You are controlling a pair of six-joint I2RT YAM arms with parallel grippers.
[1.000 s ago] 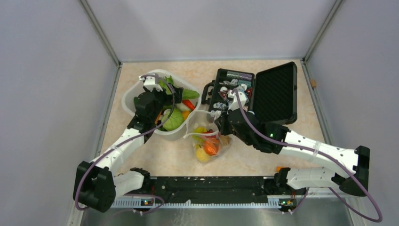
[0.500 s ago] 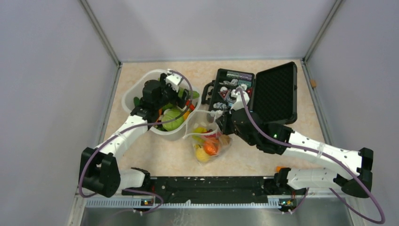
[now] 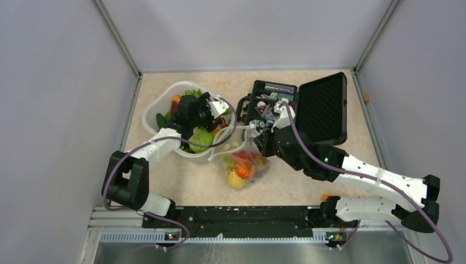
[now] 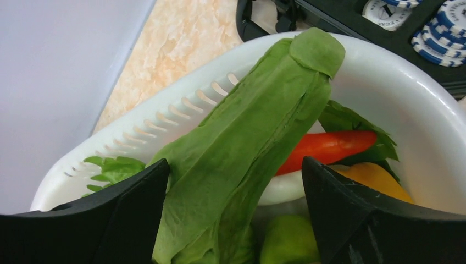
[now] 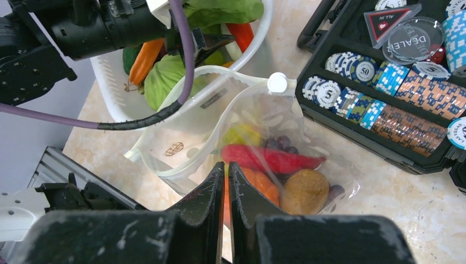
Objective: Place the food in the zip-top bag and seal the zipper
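The zip-top bag (image 3: 244,165) lies between the basket and the black case, its mouth held open. It holds food: a red pepper (image 5: 269,159), an orange tangerine (image 5: 264,187), dark grapes (image 5: 280,143) and a brown round piece (image 5: 305,191). My right gripper (image 5: 227,164) is shut on nothing, above the bag. The white basket (image 3: 154,110) holds more food. My left gripper (image 4: 235,162) hangs open inside it, its fingers either side of a long green leaf (image 4: 253,137). A red pepper (image 4: 324,148) lies behind the leaf.
An open black case (image 3: 321,107) with poker chips (image 5: 384,82) stands right of the bag, close to my right arm. The left arm's purple cable (image 5: 181,82) crosses above the bag's mouth. Grey walls enclose the table on three sides.
My left gripper has turned and moved lower in the basket. My right gripper has barely moved, but the bag's mouth has shifted slightly.
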